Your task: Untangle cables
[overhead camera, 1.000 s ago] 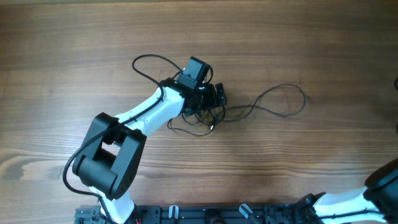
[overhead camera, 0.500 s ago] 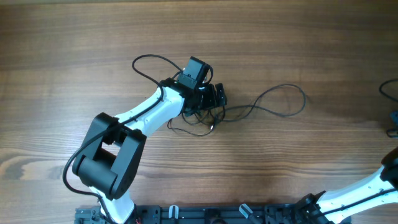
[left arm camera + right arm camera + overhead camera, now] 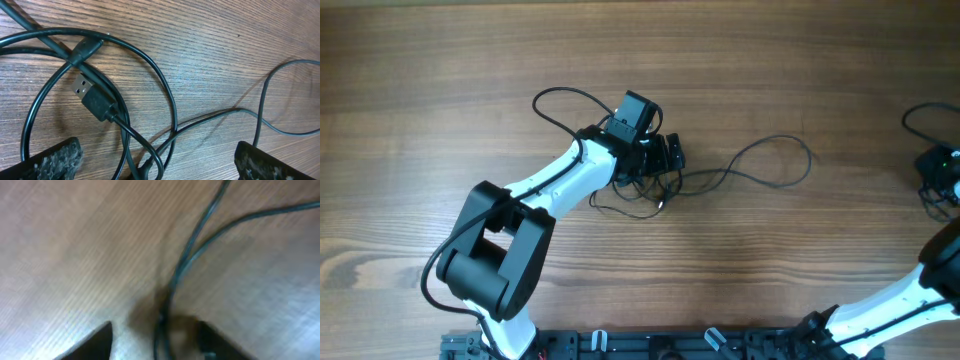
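The cables (image 3: pixel 655 190) lie in a small black tangle at the table's middle, with one long loop (image 3: pixel 775 160) running out to the right. My left gripper (image 3: pixel 660 155) is open right over the tangle. In the left wrist view its fingers (image 3: pixel 160 157) straddle crossed cords, and a USB plug (image 3: pixel 82 90) lies just ahead. My right gripper (image 3: pixel 940 170) is at the far right edge. Its wrist view is blurred and shows the fingers (image 3: pixel 155 340) apart, with a thin dark cord (image 3: pixel 192 255) running between them.
The wooden table (image 3: pixel 770 270) is bare apart from the cords. A thicker black wire (image 3: pixel 555 97) loops off the left arm's wrist. A similar wire (image 3: pixel 915 110) curves by the right arm. The arm bases sit along the front edge.
The right arm has come into view from the right edge and moved up and to the left. The left arm and the tangle have not moved.
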Tool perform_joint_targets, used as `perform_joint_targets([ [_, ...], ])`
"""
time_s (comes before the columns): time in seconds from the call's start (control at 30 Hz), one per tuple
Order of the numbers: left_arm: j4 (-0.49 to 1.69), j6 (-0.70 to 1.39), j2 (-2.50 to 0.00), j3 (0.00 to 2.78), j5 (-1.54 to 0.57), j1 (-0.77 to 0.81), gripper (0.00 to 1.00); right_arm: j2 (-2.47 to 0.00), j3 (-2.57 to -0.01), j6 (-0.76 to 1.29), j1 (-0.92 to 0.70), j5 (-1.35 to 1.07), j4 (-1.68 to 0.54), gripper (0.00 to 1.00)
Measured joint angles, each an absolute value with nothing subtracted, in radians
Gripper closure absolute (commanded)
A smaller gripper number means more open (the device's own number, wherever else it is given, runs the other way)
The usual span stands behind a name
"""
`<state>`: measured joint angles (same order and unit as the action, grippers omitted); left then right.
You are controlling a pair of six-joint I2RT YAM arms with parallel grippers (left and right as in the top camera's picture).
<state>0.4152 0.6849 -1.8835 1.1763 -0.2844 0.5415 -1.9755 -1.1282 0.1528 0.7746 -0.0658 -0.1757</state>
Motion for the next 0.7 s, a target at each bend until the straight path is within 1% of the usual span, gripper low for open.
perform_joint_targets([
  [0.03, 0.415, 0.685, -1.884, 1.176, -0.284, 0.542, 0.0, -1.962, -1.12, 0.152, 0.776, -0.043, -0.181, 0.05],
  [0.07, 0.415, 0.685, -1.884, 1.176, -0.284, 0.542, 0.0, -1.937, -1.102, 0.156, 0.78, -0.015, -0.193, 0.0],
  [0.13, 0.415, 0.685, -1.884, 1.176, -0.284, 0.542, 0.0, -1.886, -1.09, 0.158, 0.781, 0.009, -0.195, 0.0],
  [0.23, 0.415, 0.685, -1.884, 1.176, -0.284, 0.542, 0.0, -1.739, -1.087, 0.159, 0.759, 0.024, -0.205, 0.0],
  [0.33, 0.415, 0.685, -1.884, 1.176, -0.284, 0.542, 0.0, -1.639, -1.089, 0.159, 0.686, -0.006, -0.249, 0.0],
  [0.4, 0.414, 0.685, -1.884, 1.176, -0.284, 0.542, 0.0, -1.632, -1.089, 0.168, 0.599, -0.033, -0.312, 0.0],
  [0.5, 0.414, 0.685, -1.884, 1.176, -0.284, 0.542, 0.0, -1.632, -1.089, 0.235, 0.447, -0.052, -0.382, 0.0],
  [0.6, 0.411, 0.685, -1.884, 1.176, -0.284, 0.542, 0.0, -1.632, -1.088, 0.337, 0.287, -0.064, -0.518, 0.0],
  [0.7, 0.408, 0.666, -1.884, 1.176, -0.284, 0.541, 0.0, -1.631, -1.088, 0.39, 0.128, -0.07, -0.643, 0.0],
])
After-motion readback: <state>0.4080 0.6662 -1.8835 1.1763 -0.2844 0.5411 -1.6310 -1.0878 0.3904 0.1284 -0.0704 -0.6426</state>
